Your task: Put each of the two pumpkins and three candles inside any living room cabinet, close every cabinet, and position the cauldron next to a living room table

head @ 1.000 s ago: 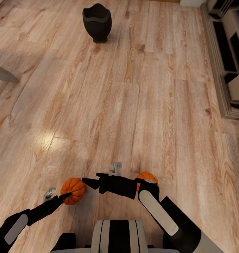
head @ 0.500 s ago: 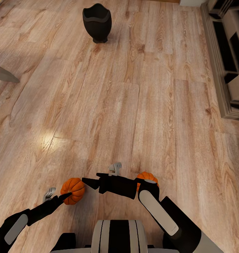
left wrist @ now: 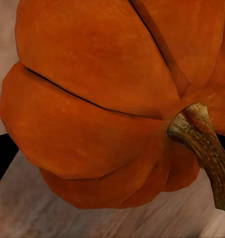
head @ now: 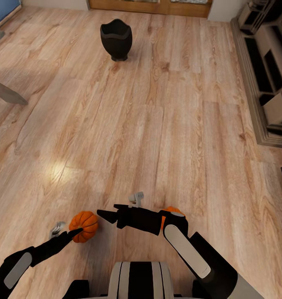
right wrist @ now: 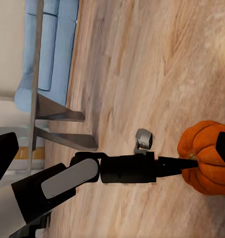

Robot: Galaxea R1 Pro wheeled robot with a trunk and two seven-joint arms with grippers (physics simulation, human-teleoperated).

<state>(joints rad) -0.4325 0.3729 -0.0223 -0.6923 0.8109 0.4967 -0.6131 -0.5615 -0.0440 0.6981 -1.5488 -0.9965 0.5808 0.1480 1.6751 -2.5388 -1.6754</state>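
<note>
the left gripper has its jaws clamped on a ribbed orange pumpkin – lifted off the wooden floor for carrying to a cabinet; the right gripper jaws' state i cannot tell – the second orange pumpkin sits behind that arm.

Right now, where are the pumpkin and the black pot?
pumpkin [head: 85,224], head view, its ribbed orange side.
cauldron [head: 116,40], head view, its black front wall.

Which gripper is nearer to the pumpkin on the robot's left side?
Left. The left gripper is right at that pumpkin; the right gripper points toward it from its other side, a short gap away.
</note>
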